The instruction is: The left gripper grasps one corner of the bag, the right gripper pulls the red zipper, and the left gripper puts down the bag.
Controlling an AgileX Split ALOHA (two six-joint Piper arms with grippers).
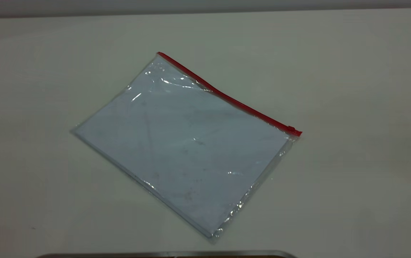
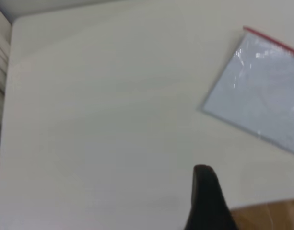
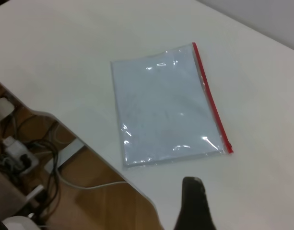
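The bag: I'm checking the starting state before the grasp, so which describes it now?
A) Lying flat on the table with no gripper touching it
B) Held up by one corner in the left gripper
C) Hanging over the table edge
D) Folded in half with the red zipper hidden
A: the bag lies flat on the table, the red zipper exposed along one edge, no gripper touching it.

Both end effectors' fingers cut off; bag fully in view.
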